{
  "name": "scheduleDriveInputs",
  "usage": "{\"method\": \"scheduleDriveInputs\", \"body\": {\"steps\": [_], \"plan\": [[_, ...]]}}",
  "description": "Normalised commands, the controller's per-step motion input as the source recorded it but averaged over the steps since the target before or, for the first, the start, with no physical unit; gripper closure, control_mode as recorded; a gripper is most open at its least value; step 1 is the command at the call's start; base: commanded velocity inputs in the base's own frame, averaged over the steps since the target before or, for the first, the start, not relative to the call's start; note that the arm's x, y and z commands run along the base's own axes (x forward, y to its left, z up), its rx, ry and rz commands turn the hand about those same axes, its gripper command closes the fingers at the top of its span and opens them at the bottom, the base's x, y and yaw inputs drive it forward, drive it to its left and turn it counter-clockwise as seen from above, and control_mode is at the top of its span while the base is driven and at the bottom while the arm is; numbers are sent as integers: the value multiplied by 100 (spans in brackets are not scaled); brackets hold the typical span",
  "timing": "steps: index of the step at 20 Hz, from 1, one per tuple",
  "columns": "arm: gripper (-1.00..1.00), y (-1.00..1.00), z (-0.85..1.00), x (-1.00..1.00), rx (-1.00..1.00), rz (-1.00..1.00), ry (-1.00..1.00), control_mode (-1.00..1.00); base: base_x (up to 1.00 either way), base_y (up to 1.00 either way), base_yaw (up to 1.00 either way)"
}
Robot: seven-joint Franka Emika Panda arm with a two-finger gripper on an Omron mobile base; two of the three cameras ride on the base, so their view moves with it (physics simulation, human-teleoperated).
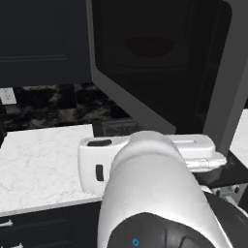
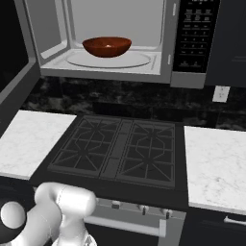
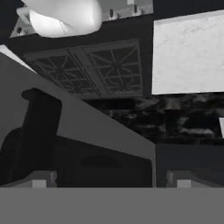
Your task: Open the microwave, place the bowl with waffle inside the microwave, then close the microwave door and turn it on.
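The microwave (image 2: 120,67) hangs above the stove with its cavity open. The reddish-brown bowl (image 2: 106,46) sits on the round turntable inside; I cannot make out what is in it. The microwave door (image 1: 160,92) stands swung out to the left, a dark glass panel in a grey border, also seen at the left edge as the microwave door (image 2: 12,67). My gripper (image 3: 111,181) is open, its fingertips (image 3: 39,179) far apart, close to the door's grey border (image 3: 100,131) with nothing between them. A black bar (image 3: 37,131) on the door shows at left.
A black gas stove (image 2: 120,149) lies below the microwave, with white marble counters on its left (image 2: 29,139) and right (image 2: 216,163). The microwave's control panel (image 2: 194,36) is on its right side. Dark cabinets (image 1: 43,38) flank it. My own white arm (image 1: 145,184) blocks the lower left base view.
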Motion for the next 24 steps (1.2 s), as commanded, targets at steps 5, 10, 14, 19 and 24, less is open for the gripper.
{"method": "scheduleDriveInputs", "body": {"steps": [5,10,14,19,24], "plan": [[-100,10,0,99,-6,-30,-12,-100,0,0,0],[-100,-6,-4,100,-3,-6,0,-100,0,0,0],[-100,-39,-28,100,0,0,0,-100,0,0,0],[-100,-36,-36,100,0,0,0,-100,0,0,0],[-100,-49,-18,96,0,-2,0,-100,0,0,0]]}}
